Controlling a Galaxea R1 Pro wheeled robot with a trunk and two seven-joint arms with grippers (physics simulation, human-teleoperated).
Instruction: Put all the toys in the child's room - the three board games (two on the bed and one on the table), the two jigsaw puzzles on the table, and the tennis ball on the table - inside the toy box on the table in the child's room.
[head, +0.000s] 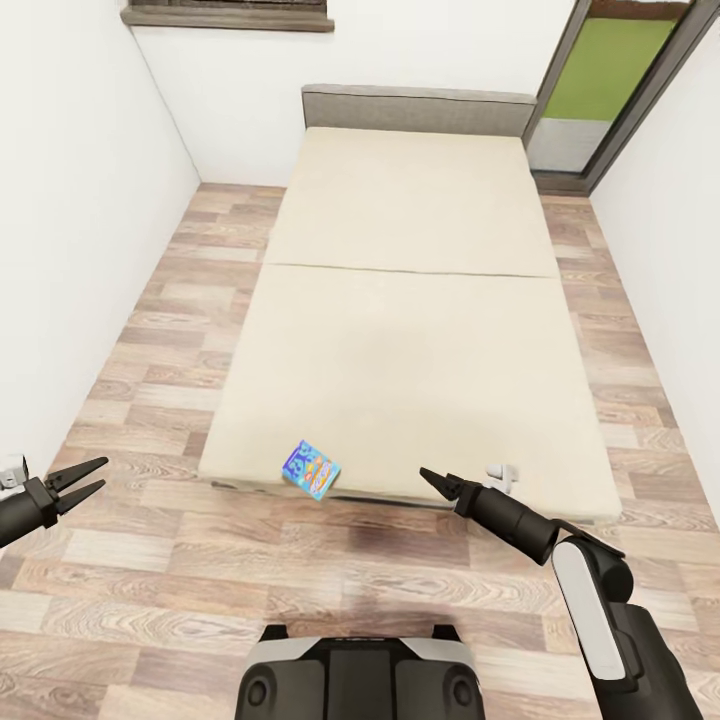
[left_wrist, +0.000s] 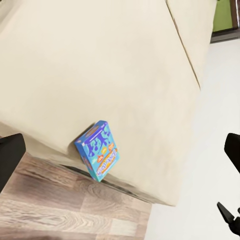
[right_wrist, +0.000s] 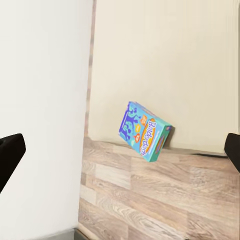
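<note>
A small blue board game (head: 311, 469) sits tilted at the foot edge of the beige bed (head: 410, 330), leaning on the mattress side above the wood floor. The same board game (left_wrist: 97, 150) appears in the left wrist view between the dark fingers (left_wrist: 10, 155), and the board game (right_wrist: 145, 129) also sits centred in the right wrist view between wide-apart fingers (right_wrist: 9, 157). My left gripper (head: 95, 476) hangs open over the floor, well left of the box. Right of the box, my right gripper (head: 432, 482) is open at the bed's foot edge. The table and toy box are out of view.
White walls (head: 70, 250) close in on both sides, leaving narrow strips of plank floor (head: 170, 330) beside the bed. A grey headboard (head: 420, 108) and a glazed door (head: 600, 90) stand at the far end. The small white piece near the right gripper is part of my wrist. My base (head: 360, 680) is just before the bed.
</note>
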